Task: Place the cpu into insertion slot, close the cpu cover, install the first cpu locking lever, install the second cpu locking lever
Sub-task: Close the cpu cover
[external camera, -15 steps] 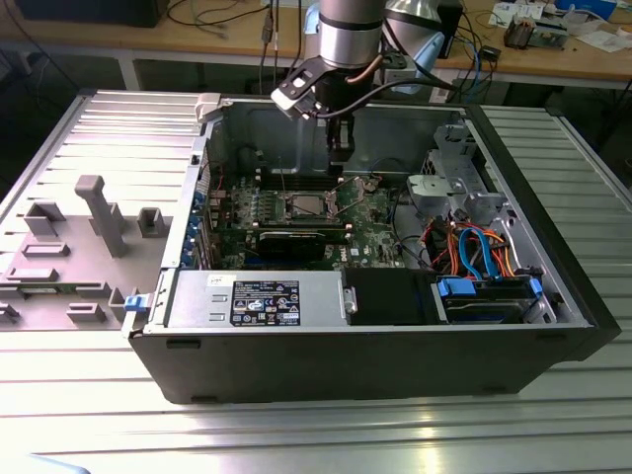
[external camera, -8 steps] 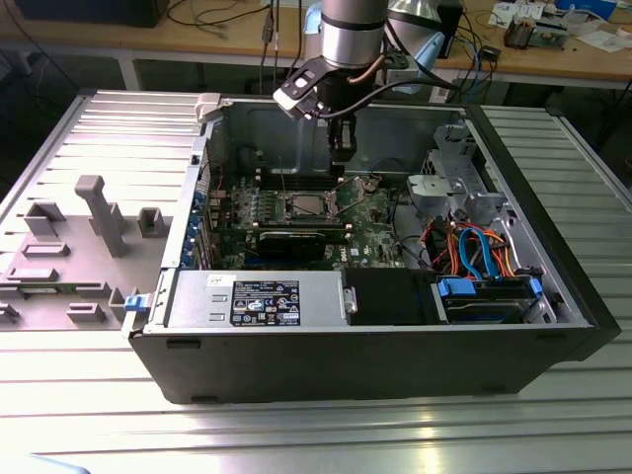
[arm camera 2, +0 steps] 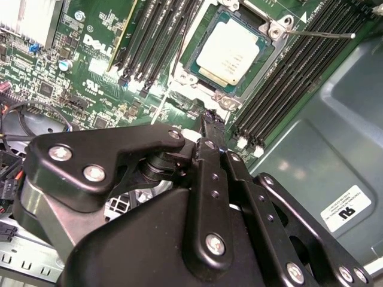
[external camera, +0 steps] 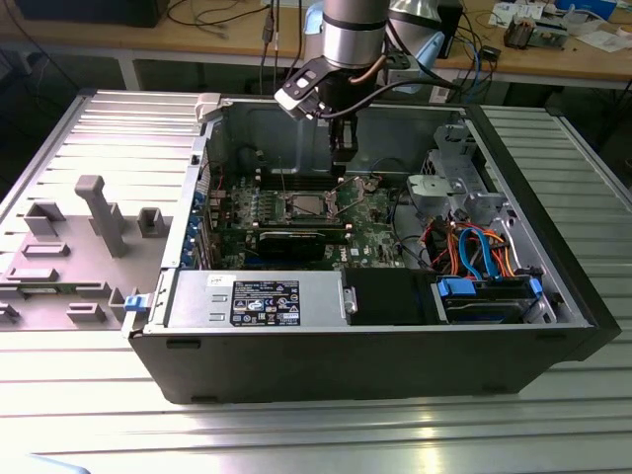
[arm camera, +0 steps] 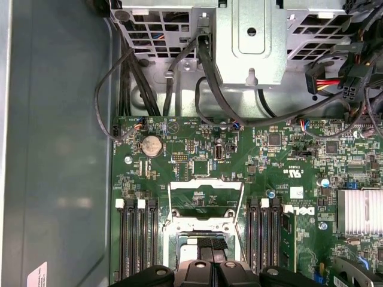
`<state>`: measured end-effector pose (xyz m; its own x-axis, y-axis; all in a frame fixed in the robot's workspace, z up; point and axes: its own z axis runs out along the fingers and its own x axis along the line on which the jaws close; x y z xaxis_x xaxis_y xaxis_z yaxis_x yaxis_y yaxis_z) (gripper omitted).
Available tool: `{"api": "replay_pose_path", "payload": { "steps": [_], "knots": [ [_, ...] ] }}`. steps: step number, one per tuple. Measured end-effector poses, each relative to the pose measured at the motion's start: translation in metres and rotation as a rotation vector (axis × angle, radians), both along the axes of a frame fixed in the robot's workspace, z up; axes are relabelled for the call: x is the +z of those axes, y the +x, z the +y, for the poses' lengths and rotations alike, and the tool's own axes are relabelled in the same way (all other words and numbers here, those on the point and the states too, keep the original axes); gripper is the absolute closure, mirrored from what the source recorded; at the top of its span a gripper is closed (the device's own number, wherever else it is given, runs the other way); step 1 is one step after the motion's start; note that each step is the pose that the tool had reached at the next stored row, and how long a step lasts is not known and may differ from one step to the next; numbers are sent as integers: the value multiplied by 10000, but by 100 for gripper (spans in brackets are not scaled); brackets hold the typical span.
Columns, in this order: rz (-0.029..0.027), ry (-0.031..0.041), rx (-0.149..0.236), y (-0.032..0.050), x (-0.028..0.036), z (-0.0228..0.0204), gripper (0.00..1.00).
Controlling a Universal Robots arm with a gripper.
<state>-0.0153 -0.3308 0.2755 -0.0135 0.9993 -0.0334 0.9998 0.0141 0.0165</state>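
The cpu (arm camera 2: 230, 51), a silvery square chip, lies in the insertion slot (arm camera 2: 190, 78) on the green motherboard. In the exterior view the cpu (external camera: 300, 205) shows mid-board. The cpu cover (arm camera: 206, 200), a metal frame with a square window, stands raised off the slot; in the exterior view the cpu cover (external camera: 355, 188) tilts up beside the slot. My gripper (external camera: 343, 151) hangs over the cover's side of the slot with its black fingers together and nothing between them. The gripper (arm camera 2: 209, 122) points down just beside the slot's rim. A thin wire locking lever (arm camera 2: 326, 34) sticks out, unlatched.
Black memory slots (arm camera: 136, 239) flank the socket on both sides. A drive cage (arm camera: 248, 42) with cables (external camera: 474, 247) stands at the exterior view's right. The power supply (external camera: 262, 301) fills the case's near side. A grey fixture plate (external camera: 89, 237) lies outside the case.
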Motion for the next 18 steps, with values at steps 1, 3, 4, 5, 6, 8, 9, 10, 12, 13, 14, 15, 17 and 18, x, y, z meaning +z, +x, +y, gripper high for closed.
{"api": "replay_pose_path", "payload": {
  "steps": [1, 3, 4, 5, 6, 8, 9, 10, 12, 13, 14, 15, 17, 18],
  "knots": [
    [0, 0, 0, 3, 0, 0, 89],
    [1, 0, 0, 7, 0, 0, 89],
    [1, 0, 0, 10, 0, 0, 89],
    [0, 0, 0, 12, 0, 0, 89],
    [1, 0, 0, 14, 0, 0, 89],
    [1, 1, -1, 18, 0, 0, 89],
    [1, 0, -1, 20, 0, 0, 89],
    [0, 1, -1, 21, 0, 0, 89],
    [1, 0, 0, 25, 0, 0, 89],
    [1, 0, 0, 28, 0, 0, 89],
    [0, 0, -1, 29, 0, 0, 89],
    [0, 0, 0, 31, 0, 0, 89],
    [0, 1, 0, 35, 0, 0, 89],
    [1, 0, 0, 38, 0, 0, 89]
  ]
}}
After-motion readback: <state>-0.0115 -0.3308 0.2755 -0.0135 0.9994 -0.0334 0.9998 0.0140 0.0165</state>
